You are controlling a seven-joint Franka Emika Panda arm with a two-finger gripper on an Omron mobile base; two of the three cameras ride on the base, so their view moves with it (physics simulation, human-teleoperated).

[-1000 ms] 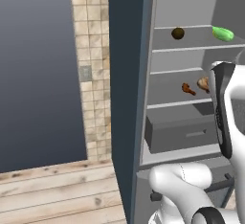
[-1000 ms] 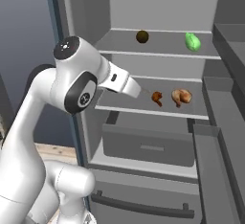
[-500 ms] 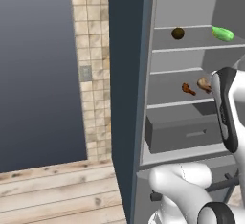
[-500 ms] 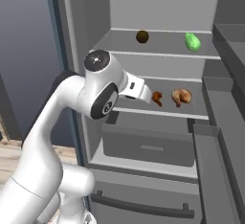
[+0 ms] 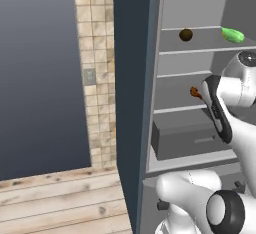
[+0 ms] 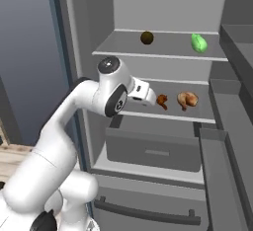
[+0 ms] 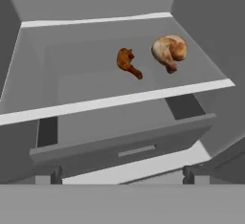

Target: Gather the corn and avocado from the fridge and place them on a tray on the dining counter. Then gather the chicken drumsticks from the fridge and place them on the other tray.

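Fridge (image 6: pixel 148 141): open, shelves lit grey.
Gripper (image 7: pixel 119 173): jaws apart, holding nothing.
Drumsticks (image 7: pixel 128 61): ahead of gripper, on middle shelf (image 7: pixel 110 101).

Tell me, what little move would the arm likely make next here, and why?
Probably a short reach forward toward the smaller drumstick on the middle shelf. The gripper is open and holds nothing, just short of that shelf beside the drumstick. But the avocado and the green corn still lie on the upper shelf, so it might rise to them instead.
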